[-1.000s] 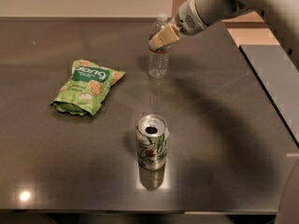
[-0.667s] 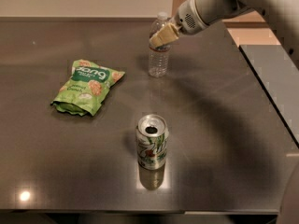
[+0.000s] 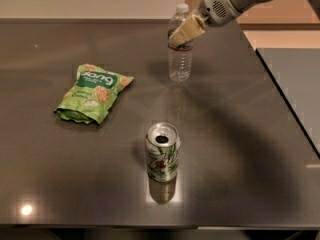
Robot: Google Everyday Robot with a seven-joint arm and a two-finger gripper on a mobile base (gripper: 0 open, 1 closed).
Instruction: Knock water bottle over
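The water bottle [image 3: 180,59] is clear and ribbed, with a white cap and a white-and-red label band. It stands about upright at the far middle of the dark table [image 3: 240,134]. My gripper [image 3: 184,31] reaches in from the upper right. Its tan tip lies across the bottle's upper part at label height, in front of it and seemingly touching it. The cap shows just above the gripper.
A green-and-white soda can [image 3: 162,151] stands upright and opened in the near middle. A green snack bag [image 3: 92,93] lies flat to the left. The table's right edge [image 3: 280,89] runs diagonally, with a second grey surface beyond it.
The gripper has shifted right and slightly up. The bottle now stands a little further right, still upright, and its cap is uncovered.
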